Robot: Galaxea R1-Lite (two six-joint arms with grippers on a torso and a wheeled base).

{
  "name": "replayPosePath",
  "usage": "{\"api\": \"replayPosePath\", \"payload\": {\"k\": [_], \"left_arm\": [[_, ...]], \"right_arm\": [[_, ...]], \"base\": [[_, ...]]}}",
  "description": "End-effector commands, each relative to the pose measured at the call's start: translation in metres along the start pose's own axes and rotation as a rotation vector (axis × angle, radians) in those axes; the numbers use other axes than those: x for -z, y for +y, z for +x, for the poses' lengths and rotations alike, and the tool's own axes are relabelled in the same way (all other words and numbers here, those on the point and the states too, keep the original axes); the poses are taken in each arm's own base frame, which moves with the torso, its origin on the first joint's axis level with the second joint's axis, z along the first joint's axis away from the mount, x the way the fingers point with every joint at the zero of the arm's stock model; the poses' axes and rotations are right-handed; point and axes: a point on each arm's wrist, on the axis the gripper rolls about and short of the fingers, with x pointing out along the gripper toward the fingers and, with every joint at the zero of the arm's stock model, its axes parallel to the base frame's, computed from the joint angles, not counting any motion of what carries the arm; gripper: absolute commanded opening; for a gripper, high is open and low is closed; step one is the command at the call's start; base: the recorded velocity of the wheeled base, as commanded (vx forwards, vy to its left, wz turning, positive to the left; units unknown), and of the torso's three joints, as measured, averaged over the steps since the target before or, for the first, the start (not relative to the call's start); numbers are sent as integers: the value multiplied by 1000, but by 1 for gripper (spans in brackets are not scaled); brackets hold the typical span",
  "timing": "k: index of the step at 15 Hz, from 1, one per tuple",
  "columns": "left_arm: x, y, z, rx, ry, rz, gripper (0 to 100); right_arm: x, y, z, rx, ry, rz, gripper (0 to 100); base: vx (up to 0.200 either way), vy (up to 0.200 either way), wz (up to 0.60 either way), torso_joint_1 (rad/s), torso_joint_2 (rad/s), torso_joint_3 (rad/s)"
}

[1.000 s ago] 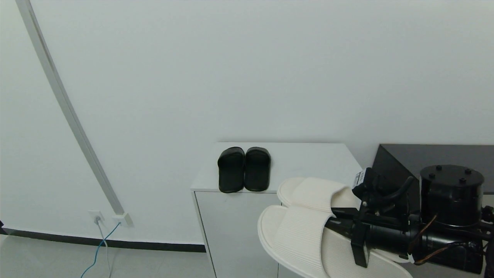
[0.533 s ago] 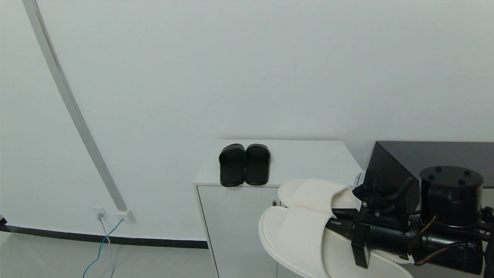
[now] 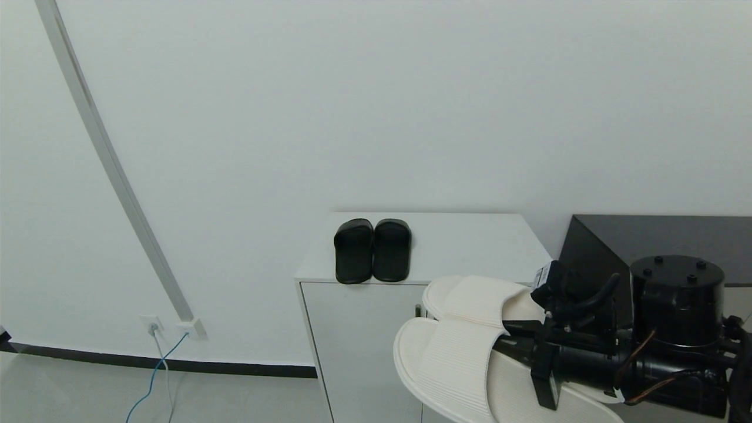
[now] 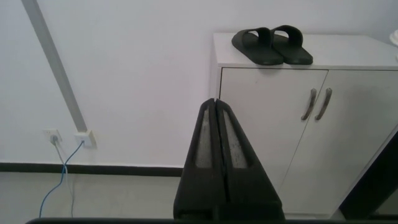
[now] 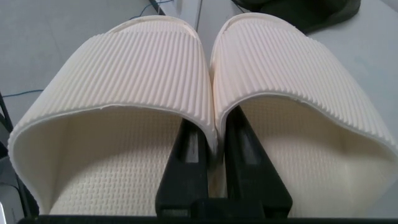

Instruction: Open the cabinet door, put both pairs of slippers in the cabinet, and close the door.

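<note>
1. Head view: right hand (image 5: 216,134) grasps the white slippers (image 3: 464,352), toes pointing at the closed cabinet (image 3: 358,341) just beyond.
2. Black slippers (image 3: 372,249) sit on the cabinet top.
3. Left hand (image 4: 216,109), clenched empty, faces the cabinet's left edge.

Head view looks forward at the cabinet (image 3: 358,346); left wrist shares it, nearer; right wrist perhaps faces floorward, close.

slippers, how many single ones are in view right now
4. Two black slippers lie side by side on top of the cabinet. Two white slippers are clamped in the right gripper, in front of the cabinet. The shut cabinet could hide more.
</note>
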Motion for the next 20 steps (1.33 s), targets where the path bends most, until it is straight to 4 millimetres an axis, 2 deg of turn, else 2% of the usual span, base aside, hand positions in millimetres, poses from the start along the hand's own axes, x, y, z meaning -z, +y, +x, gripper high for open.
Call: {"api": "replayPosePath", "payload": {"k": [1,4,5,12,20], "left_arm": [[0,0,0,0,0,0,0],[0,0,0,5,3,3,0],[0,0,0,5,4,-3,100],[0,0,0,3,1,-2,100],[0,0,0,2,-2,-3,100]], "right_arm": [[2,1,1,-3,7,0,0],[4,2,-2,-6,14,3,0],[5,1,-1,-2,11,5,0],[7,-1,-5,14,5,5,0],[10,0,-5,11,4,3,0]], "base": [[0,0,0,0,0,0],[0,0,0,-73,174,93],[0,0,0,-144,349,183],[0,0,0,-173,400,221],[0,0,0,-215,539,317]]}}
